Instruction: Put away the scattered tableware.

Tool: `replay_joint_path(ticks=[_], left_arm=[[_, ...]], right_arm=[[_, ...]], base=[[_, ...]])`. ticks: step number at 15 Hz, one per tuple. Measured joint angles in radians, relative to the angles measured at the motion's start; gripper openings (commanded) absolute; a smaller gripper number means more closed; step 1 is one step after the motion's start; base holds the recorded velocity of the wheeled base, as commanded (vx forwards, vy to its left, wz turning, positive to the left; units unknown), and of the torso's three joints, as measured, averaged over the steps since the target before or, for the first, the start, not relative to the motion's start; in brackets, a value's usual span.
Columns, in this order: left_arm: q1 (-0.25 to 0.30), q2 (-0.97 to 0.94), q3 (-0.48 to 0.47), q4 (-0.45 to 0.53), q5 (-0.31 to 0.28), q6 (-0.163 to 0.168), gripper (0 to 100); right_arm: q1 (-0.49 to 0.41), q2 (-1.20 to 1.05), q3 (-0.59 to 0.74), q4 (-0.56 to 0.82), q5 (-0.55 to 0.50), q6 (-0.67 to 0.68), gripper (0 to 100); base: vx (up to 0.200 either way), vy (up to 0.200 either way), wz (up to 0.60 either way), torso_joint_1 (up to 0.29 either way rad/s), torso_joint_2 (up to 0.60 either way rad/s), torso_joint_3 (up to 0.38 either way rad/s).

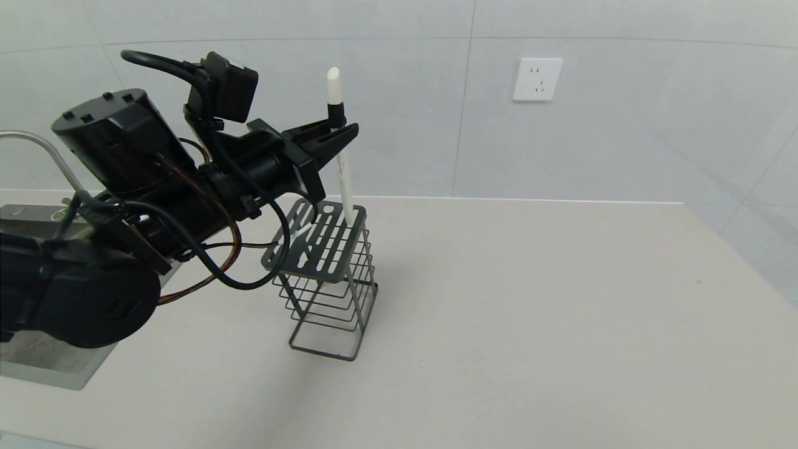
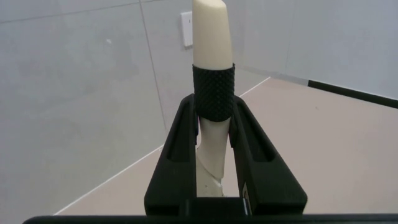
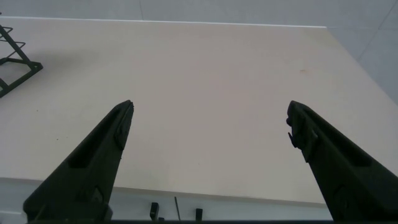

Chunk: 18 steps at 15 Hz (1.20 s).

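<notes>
Head view: the white utensil (image 1: 345,181) stands upright with its lower end at the slotted top of the wire rack (image 1: 330,249) on the countertop (image 1: 530,299), clenched in my left gripper (image 1: 341,132), while my right gripper (image 3: 209,109) hangs spread outside this view.

Head view looks down on the counter (image 1: 561,324) and rack (image 1: 324,240); right wrist view sees both, low; left faces the wall (image 2: 93,93).

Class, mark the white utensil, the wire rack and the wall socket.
white utensil (image 1: 344,178), head view, lower shaft.
wire rack (image 1: 312,269), head view, front edge of its slotted top.
wall socket (image 1: 537,79), head view, faceplate centre.
</notes>
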Motion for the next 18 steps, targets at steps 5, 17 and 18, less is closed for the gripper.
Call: replay_joint_path(ticks=[5, 17, 18], left_arm=[[0.004, 0.006, -0.007, -0.002, 0.0, 0.0, 0], [0.0, 0.028, 0.081, -0.031, 0.01, -0.001, 0], [0.0, 0.027, 0.094, -0.038, 0.01, -0.001, 0]], right_arm=[[0.0, 0.0, 0.0, 0.0, 0.0, 0.0, 100], [0.0, 0.0, 0.0, 0.0, 0.0, 0.0, 100], [0.0, 0.0, 0.0, 0.0, 0.0, 0.0, 100]], base=[[0.0, 0.0, 0.0, 0.0, 0.0, 0.0], [0.0, 0.0, 0.0, 0.0, 0.0, 0.0], [0.0, 0.0, 0.0, 0.0, 0.0, 0.0]])
